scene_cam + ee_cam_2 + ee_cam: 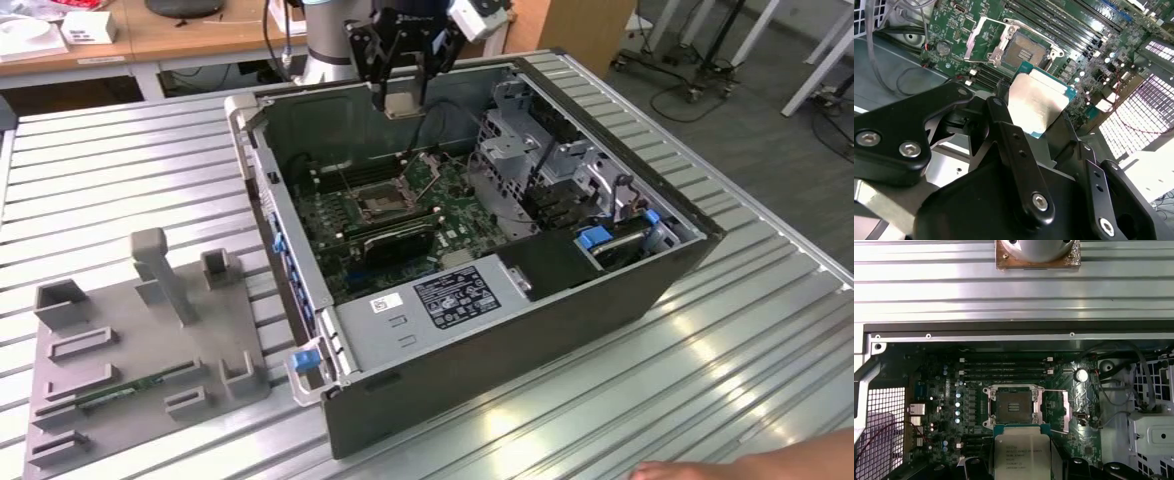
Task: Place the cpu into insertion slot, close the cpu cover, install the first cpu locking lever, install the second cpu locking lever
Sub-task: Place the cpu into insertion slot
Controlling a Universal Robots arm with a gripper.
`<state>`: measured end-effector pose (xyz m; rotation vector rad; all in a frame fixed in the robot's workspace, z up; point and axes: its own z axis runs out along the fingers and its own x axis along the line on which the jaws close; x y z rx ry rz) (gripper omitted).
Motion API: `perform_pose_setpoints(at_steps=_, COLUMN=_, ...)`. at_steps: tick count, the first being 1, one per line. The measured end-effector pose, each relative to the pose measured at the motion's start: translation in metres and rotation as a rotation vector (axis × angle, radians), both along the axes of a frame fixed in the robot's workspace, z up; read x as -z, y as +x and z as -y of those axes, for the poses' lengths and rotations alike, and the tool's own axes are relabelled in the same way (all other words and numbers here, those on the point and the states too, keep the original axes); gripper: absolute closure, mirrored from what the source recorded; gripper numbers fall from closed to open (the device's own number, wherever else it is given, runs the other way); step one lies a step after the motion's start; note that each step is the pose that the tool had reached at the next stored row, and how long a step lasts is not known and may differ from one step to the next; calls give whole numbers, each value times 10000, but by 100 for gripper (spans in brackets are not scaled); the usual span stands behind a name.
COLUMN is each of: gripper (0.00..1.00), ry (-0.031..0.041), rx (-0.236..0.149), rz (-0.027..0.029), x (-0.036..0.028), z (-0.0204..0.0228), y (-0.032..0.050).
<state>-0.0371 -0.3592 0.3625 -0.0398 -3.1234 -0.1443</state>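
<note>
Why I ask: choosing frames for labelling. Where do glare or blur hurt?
Second wrist view: glare whitens the cpu top, and the vent grille blows out. First wrist view: it is evenly lit. Exterior view: table slats shine, the case interior darker.

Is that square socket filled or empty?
Empty: the insertion slot shows its bare contact field; the cpu is held in the end effector.

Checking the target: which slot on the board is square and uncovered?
The insertion slot, square, with its cpu cover swung open beside it; the memory slots are long and narrow.
</note>
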Motion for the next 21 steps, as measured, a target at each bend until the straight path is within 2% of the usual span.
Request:
perform_pose_setpoints(at_steps=3, gripper=46, ry=45, rx=-4, rz=22, x=13, z=0, y=-4)
perform_pose_setpoints(at_steps=8, gripper=46, ry=91, rx=-33, rz=108, x=59, z=0, y=-15)
perform_pose_setpoints(at_steps=21, gripper=46, ry=93, rx=-34, rz=112, x=76, z=0, y=-28)
